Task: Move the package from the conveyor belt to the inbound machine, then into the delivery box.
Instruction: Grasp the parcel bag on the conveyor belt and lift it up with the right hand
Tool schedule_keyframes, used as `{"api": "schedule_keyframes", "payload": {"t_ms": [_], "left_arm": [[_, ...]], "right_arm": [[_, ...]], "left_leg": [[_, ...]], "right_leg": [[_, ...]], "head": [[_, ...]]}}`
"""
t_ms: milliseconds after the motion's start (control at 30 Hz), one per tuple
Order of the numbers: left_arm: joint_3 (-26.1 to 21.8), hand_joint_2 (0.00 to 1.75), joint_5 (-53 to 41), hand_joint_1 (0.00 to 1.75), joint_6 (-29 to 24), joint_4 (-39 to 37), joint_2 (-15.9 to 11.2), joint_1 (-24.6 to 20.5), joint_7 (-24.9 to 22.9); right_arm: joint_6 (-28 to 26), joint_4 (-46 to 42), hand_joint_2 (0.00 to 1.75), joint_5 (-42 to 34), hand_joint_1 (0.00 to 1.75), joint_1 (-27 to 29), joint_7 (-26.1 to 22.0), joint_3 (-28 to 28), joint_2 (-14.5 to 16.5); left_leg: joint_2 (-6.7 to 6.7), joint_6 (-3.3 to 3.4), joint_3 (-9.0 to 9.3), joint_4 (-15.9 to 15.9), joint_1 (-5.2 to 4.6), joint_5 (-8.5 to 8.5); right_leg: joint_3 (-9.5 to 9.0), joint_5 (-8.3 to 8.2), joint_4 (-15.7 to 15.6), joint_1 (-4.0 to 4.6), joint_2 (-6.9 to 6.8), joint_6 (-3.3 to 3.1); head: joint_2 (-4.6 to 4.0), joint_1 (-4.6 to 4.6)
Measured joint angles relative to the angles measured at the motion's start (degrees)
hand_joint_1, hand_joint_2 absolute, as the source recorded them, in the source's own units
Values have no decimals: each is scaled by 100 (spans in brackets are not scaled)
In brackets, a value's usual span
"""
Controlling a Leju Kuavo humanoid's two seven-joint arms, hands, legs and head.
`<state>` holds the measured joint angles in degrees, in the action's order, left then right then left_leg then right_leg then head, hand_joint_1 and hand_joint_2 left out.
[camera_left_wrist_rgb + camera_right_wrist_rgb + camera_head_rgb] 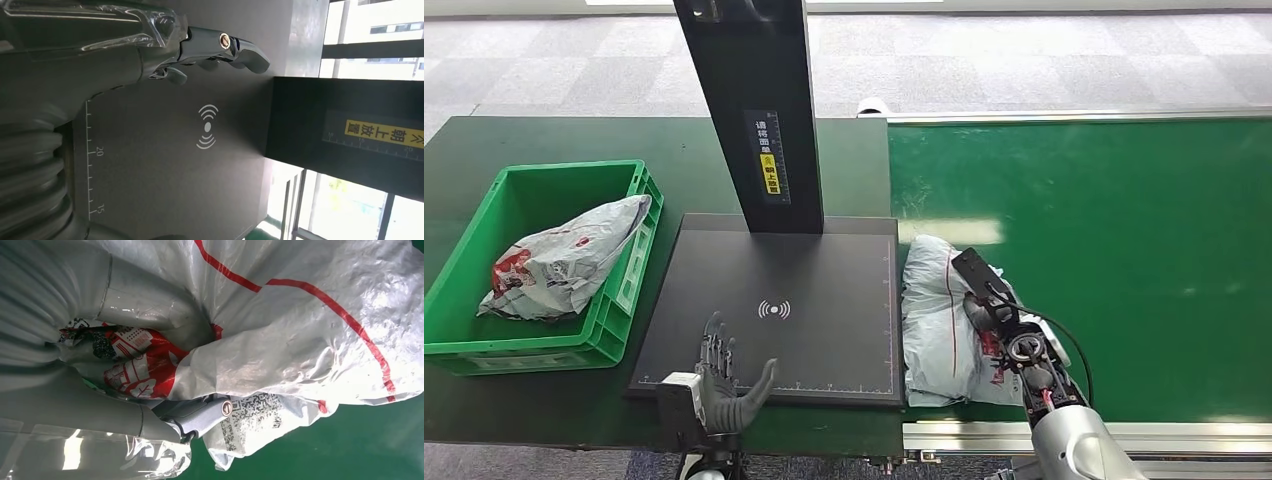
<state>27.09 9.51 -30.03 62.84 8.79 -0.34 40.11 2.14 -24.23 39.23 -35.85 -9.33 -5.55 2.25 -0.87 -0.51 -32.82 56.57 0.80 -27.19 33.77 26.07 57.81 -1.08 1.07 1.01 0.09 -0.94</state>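
Note:
A white plastic package (934,320) with red print lies at the left end of the green conveyor belt (1124,250), right beside the black inbound machine platform (824,300). My right hand (999,315) is on top of it. In the right wrist view the thumb (145,305) and the fingers (200,415) squeeze the bunched film of the package (310,330) between them. My left hand (724,375) hovers open over the platform's front edge, fingers spread, also seen as the left hand (150,45) above the platform (165,165). It holds nothing.
A green delivery box (639,250) stands left of the platform with another white and red package (564,265) inside. The machine's black post (749,110) rises at the platform's back edge. A metal rail (984,435) borders the belt's near side.

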Motion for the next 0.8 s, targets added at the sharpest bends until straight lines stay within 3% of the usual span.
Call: {"api": "schedule_keyframes", "payload": {"t_ms": [467, 567, 633, 800], "left_arm": [[-60, 175, -1, 0, -2, 2, -1, 26, 0], [-78, 175, -31, 0, 4, 25, -11, 32, 0], [-111, 175, -193, 0, 62, 106, -64, 44, -8], [-465, 175, -923, 0, 386, 557, -316, 114, -51]], "right_arm": [[-21, -97, 175, -24, 175, 56, -12, 34, 31], [-384, -318, 175, -427, 175, 247, -174, 29, 31], [-838, -1018, 175, -940, 175, 746, -234, 31, 32], [-1704, -4361, 175, -1703, 175, 2893, -112, -81, 112]], "left_leg": [[-1, 0, -3, 0, 0, 0], [-8, 0, -3, 1, 0, 0], [-40, 0, -6, 1, 1, 0], [-106, -6, -33, -1, 4, -8]], "right_leg": [[4, 0, 0, 0, 0, 0], [6, 2, 0, 0, -7, 2], [2, 12, -1, 1, -35, 5], [0, 46, 1, 3, -101, 0]], "head": [[0, 0], [0, 0], [0, 0], [0, -1]]}}
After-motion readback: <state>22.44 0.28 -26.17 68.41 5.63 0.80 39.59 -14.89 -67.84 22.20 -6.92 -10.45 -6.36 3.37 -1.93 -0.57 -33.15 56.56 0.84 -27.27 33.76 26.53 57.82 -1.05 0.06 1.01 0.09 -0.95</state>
